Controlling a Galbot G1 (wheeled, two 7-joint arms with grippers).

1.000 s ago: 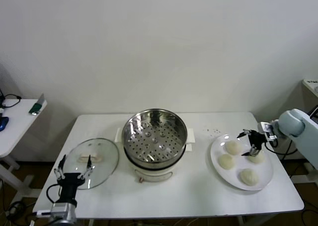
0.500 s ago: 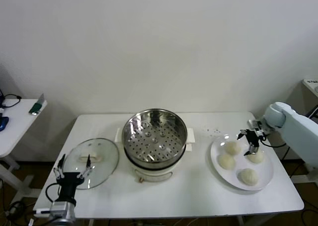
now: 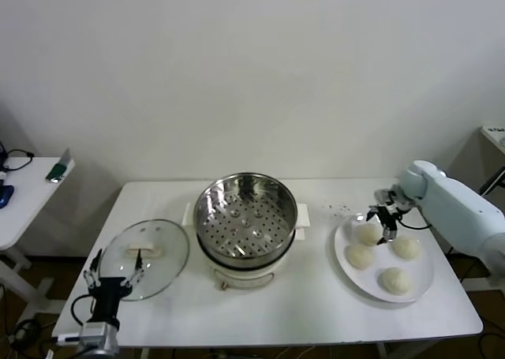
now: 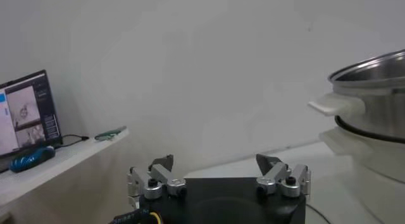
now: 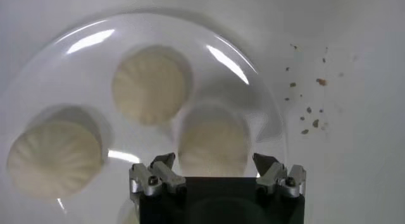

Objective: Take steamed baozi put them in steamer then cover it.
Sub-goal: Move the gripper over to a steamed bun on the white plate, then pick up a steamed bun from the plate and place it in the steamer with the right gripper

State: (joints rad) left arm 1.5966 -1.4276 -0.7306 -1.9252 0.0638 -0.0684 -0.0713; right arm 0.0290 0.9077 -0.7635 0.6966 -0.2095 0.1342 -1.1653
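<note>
Four cream-white baozi lie on a white plate [image 3: 339,244] at the table's right: back left [image 3: 368,233], back right [image 3: 405,247], middle left [image 3: 360,256], front [image 3: 394,280]. My right gripper [image 3: 384,221] is open and empty, hovering over the plate's back by the back-left bun. In the right wrist view its jaws [image 5: 215,162] straddle one bun [image 5: 212,140] from above, with two more buns [image 5: 152,85] [image 5: 54,159] farther off. The steel steamer [image 3: 245,217] stands mid-table, uncovered and empty. The glass cover [image 3: 144,248] lies flat to its left. My left gripper [image 3: 113,274] is open, parked by the cover's front edge.
Dark crumbs [image 3: 339,209] dot the table behind the plate, also in the right wrist view [image 5: 307,99]. A side table [image 3: 28,185] with small items stands far left. The left wrist view shows my open left gripper [image 4: 215,162] and the steamer's side [image 4: 373,105].
My right gripper has moved left and back across the plate, from beside the back-right bun to over the back-left one. The left arm has hardly moved.
</note>
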